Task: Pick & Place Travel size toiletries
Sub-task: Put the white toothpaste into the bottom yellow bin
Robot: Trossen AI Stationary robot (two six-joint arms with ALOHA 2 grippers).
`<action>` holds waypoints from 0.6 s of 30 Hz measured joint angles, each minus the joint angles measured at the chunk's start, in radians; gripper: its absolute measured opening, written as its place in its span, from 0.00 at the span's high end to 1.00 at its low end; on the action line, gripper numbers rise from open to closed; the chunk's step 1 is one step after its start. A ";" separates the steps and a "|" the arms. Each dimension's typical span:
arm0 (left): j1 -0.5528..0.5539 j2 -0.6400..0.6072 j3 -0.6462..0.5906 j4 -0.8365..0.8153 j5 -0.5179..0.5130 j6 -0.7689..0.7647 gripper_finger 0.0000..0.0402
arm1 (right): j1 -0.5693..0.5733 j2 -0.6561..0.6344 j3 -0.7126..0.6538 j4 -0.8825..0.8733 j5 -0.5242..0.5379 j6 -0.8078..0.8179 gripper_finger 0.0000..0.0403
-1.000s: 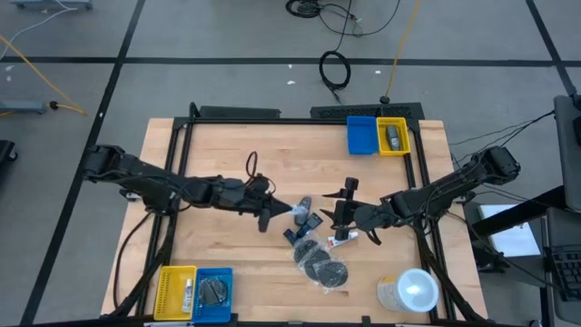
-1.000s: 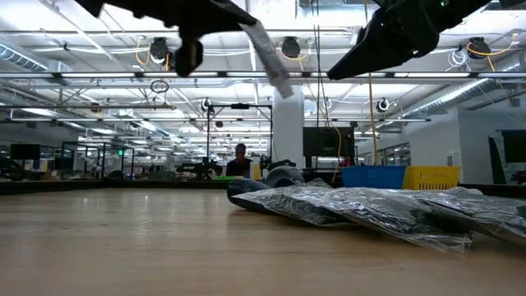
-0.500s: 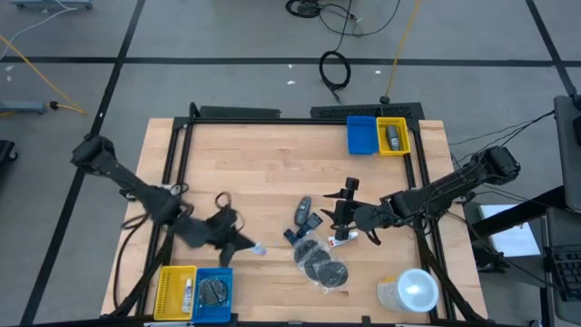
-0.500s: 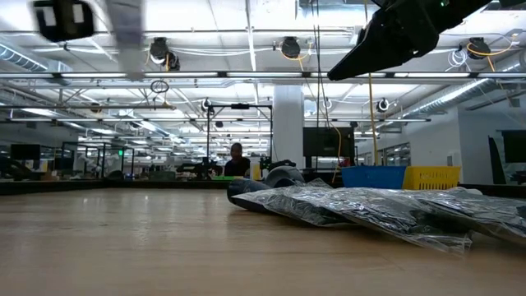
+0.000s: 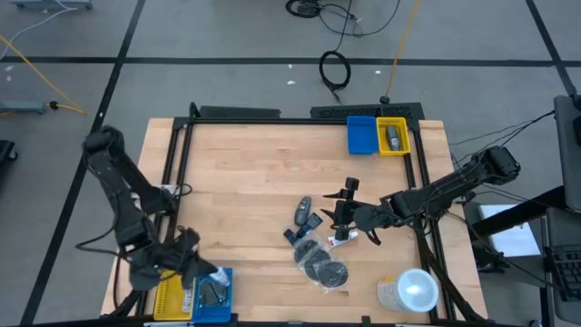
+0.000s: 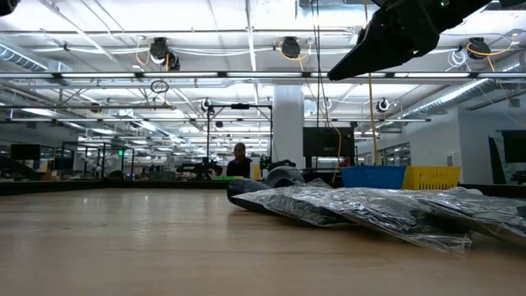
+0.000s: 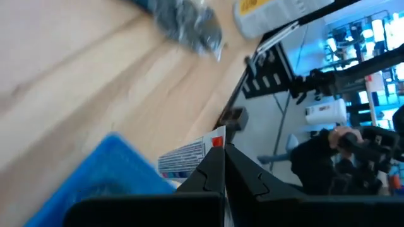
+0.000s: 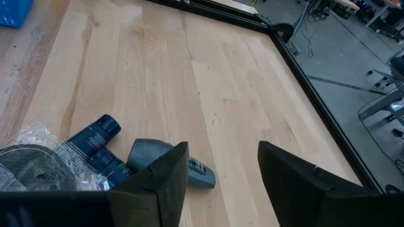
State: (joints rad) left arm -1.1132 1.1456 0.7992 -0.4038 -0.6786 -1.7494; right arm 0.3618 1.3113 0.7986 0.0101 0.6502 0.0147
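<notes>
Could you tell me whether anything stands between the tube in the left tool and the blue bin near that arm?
Nothing visible does. The left tool is shut on the tube, right above the blue bin at the table's near left corner. The bin already holds dark wrapped discs, but it is open on top.

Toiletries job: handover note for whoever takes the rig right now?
Left gripper: shut on a white tube with a red end, over the blue bin at the table's near left.
Right gripper: open, hovering mid-table above the pile.
Done: some items lie in the near-left bins.
Left: dark discs in clear wrap, grey bottle, dark blue tubes, a white tube.
</notes>
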 joint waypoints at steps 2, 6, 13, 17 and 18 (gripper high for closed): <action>-0.038 -0.005 0.022 -0.064 -0.001 -0.093 1.00 | 0.000 0.000 0.000 0.000 0.000 0.000 0.55; -0.105 -0.010 0.102 -0.199 0.005 -0.223 1.00 | 0.000 0.000 0.000 0.000 0.000 0.000 0.55; -0.170 0.010 0.215 -0.437 0.166 -0.455 1.00 | 0.000 0.000 0.000 0.000 0.000 0.000 0.56; -0.190 0.015 0.218 -0.551 0.360 -0.684 1.00 | 0.000 0.000 0.000 0.000 0.000 -0.001 0.56; -0.194 0.015 0.218 -0.559 0.387 -0.706 1.00 | 0.000 0.000 0.000 0.000 0.000 -0.001 0.56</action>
State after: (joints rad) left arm -1.3074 1.1604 1.0172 -0.9627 -0.2912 -2.4552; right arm 0.3618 1.3113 0.7986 0.0099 0.6504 0.0134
